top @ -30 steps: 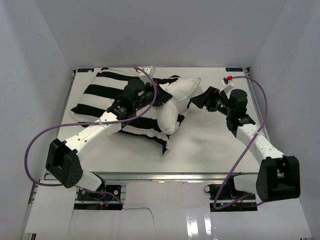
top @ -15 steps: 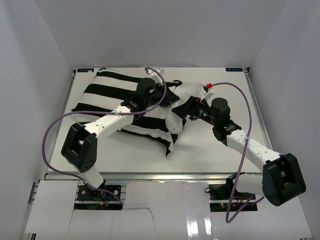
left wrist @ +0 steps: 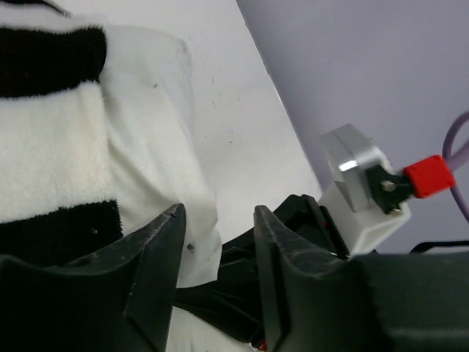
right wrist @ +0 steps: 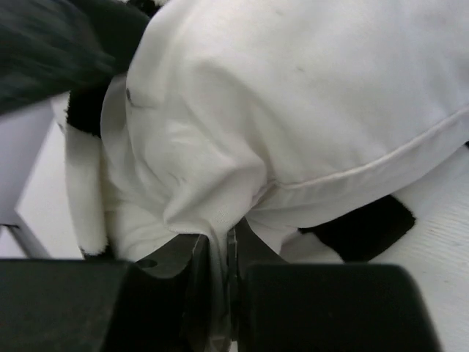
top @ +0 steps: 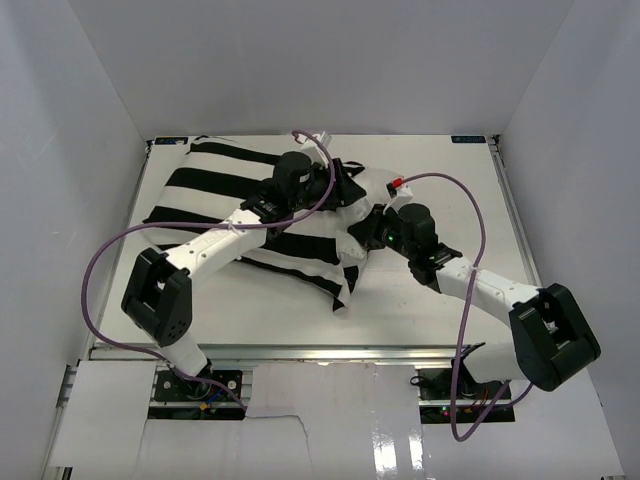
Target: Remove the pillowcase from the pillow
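Observation:
The black-and-white striped pillowcase [top: 215, 185] lies at the table's back left, and the off-white pillow [top: 371, 183] bulges out of its right-hand opening. My right gripper [top: 362, 230] is shut on a pinched fold of the pillow [right wrist: 293, 110], the white cloth squeezed between its fingers [right wrist: 218, 253]. A black stripe of the pillowcase [right wrist: 359, 227] shows under the pillow. My left gripper [top: 338, 188] hovers over the opening, open, with nothing between its fingers [left wrist: 157, 257]. Beside it lie the pillow's white cloth [left wrist: 146, 147] and the fuzzy striped pillowcase [left wrist: 51, 147].
The two grippers sit close together over the pillow's exposed end; the right arm's wrist block [left wrist: 359, 191] shows just beyond my left fingers. White walls enclose the table [top: 300, 310] on three sides. Purple cables [top: 110, 260] loop beside both arms.
My left gripper has opened and let go of the fabric. My right arm swung left to the pillow's exposed end and closed on a fold of it.

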